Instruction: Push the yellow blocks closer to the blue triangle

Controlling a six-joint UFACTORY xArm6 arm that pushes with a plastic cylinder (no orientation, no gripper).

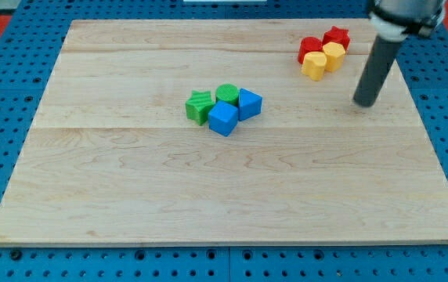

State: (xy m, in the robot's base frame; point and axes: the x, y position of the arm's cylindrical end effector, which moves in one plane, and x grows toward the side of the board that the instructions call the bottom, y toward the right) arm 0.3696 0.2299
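Observation:
Two yellow blocks sit touching at the view's top right: a yellow hexagon-like block (313, 66) and a yellow rounded block (334, 55). The blue triangle (250, 103) lies near the board's middle, beside a blue cube (224, 119). My tip (363, 103) stands on the board to the right of and below the yellow blocks, apart from them, and far to the right of the blue triangle.
A red round block (310, 45) and a red star (336, 36) touch the yellow blocks at the view's top. A green star (199, 106) and a green cylinder (227, 94) cluster with the blue blocks. The wooden board (130, 196) lies on a blue pegboard.

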